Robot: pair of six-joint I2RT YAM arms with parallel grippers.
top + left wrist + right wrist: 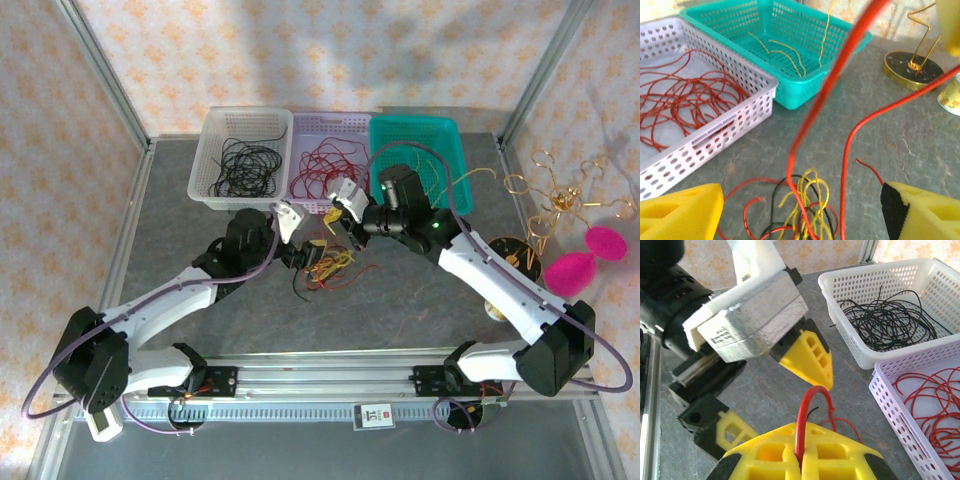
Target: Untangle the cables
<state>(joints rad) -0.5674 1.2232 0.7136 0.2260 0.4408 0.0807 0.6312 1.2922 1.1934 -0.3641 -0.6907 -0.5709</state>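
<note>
Surface: grey mottled table (400, 310), patterned wallpaper behind.
Cables: tangled bunch of thin red, yellow and black cables (328, 262) lying on the table at frame centre, just below a lilac perforated plastic basket (335, 118).
Left gripper (802, 200): yellow jaws wide apart, bunch between them.
Right gripper (801, 452): pinching a red cable (812, 410) loop.

No text can be read. A small white label (375, 415) with a red mark sits on the rail (300, 372) at the near edge of the counter (400, 310), its print too small to make out. The dark markings (722, 337) on the grey block (760, 310) of the left hand (792, 410) are blurred.
</note>
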